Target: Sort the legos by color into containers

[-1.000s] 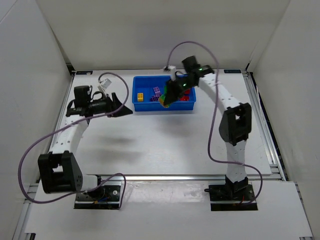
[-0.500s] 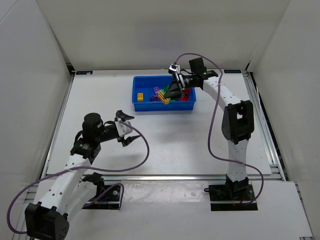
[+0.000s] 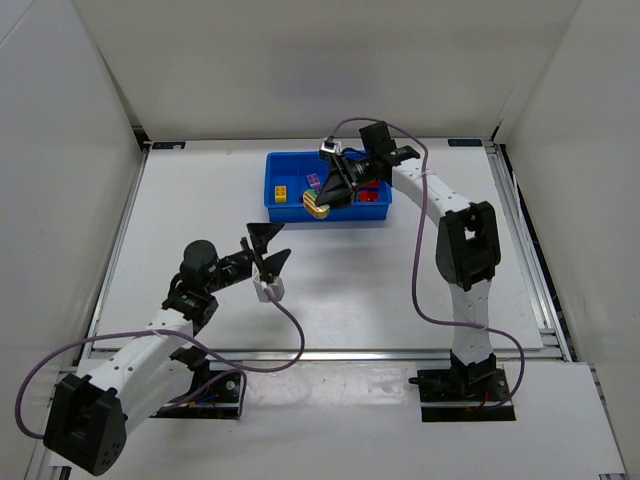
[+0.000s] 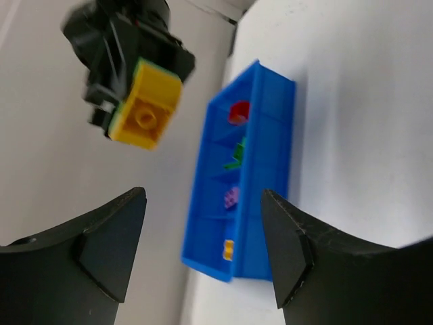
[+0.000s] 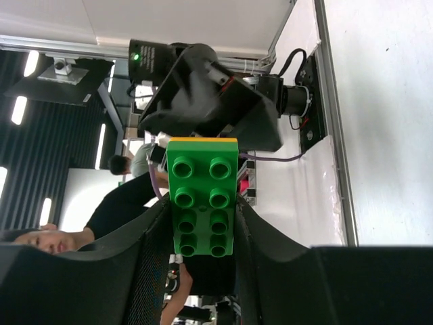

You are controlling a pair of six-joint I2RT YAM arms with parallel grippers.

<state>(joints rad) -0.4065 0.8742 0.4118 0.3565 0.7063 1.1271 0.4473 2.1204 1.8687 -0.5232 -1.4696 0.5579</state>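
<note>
Right gripper (image 3: 328, 196): clamps a green-and-yellow studded plastic brick (image 3: 317, 206) above the shallow bright-blue plastic tray (image 3: 271, 186). Left gripper (image 3: 270, 246): gapes empty over white tabletop (image 3: 350, 290).

**Left arm** (image 3: 150, 350): lies low, reaching from its base at the near left corner diagonally toward the centre of the surface. The left gripper (image 3: 267, 248) stands wide open, with both dark fingers (image 4: 108, 247) spread and nothing between them.

**Right arm** (image 3: 468, 250): rises upright from its base, bends at the elbow, and extends toward the far side and to the left. The right gripper (image 3: 324, 200) points roughly level toward the near left, its fingers (image 5: 152, 250) clamped on either side of a green-and-yellow lego (image 5: 203, 203).
</note>
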